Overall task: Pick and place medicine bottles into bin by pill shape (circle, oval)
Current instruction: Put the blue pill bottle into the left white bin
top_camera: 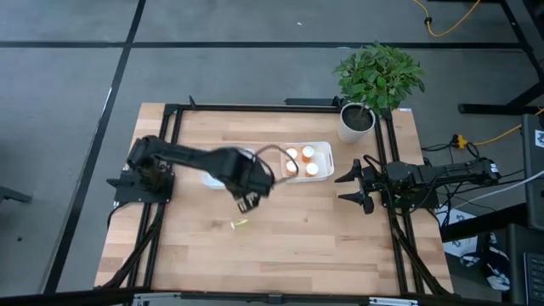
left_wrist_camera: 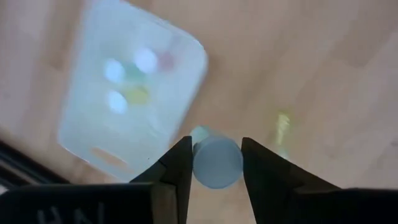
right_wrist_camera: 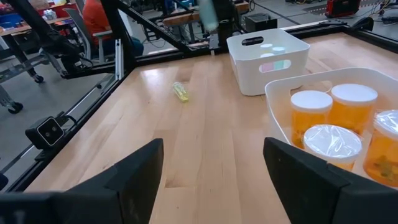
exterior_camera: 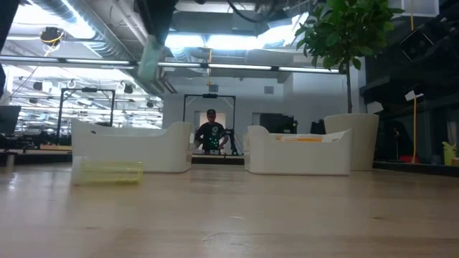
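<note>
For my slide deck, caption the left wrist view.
Left gripper shut on a pale blue bottle, above a white bin holding small bottles.

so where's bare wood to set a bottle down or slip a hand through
The front strip of the table is bare, bordered by the yellow-green bottle lying on its side. The far-left corner looks free too. Crowded: the middle, where the left gripper, shut on a pale blue bottle, hangs by both bins, and the plant pot corner.
</note>
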Available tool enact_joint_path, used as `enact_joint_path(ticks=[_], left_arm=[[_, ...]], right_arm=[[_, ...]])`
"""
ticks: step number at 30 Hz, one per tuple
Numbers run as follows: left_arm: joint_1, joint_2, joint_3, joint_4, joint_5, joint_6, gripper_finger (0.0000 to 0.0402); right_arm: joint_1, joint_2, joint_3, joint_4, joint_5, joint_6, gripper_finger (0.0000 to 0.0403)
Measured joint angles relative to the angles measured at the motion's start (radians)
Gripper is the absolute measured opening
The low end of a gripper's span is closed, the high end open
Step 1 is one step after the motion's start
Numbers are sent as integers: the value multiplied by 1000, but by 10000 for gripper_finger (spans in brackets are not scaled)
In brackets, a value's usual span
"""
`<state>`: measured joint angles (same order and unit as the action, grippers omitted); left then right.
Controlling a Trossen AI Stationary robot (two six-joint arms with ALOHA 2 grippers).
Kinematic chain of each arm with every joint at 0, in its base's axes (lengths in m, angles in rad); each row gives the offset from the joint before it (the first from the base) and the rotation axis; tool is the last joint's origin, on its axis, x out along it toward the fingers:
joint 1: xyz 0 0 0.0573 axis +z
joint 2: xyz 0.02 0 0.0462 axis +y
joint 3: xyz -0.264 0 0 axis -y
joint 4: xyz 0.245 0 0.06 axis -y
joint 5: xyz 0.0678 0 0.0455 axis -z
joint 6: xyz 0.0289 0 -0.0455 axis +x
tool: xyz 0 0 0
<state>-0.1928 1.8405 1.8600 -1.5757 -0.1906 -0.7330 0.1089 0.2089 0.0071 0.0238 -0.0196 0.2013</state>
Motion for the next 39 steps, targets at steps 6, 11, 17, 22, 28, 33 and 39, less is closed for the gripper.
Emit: enact_joint_path(ticks=[6,11,17,22,28,33,39], left_arm=[[120,-173,-158,5,-30,115,111],[189,-370,-452,185,-17,139,111],[298,-554,-788,446,68,193,110],[355,-594,-920,536,81,253,110],[421,-594,-1009,632,110,324,110],[465,-594,-1036,687,132,366,109],[498,-593,-1036,691,134,396,109]], right_arm=[[0,0,0,0,0,0,279],[0,0,0,0,0,0,279],[0,0,0,0,0,0,279],[0,0,0,0,0,0,279],[0,0,0,0,0,0,279],[0,0,0,0,0,0,279],[0,0,0,0,0,0,279]])
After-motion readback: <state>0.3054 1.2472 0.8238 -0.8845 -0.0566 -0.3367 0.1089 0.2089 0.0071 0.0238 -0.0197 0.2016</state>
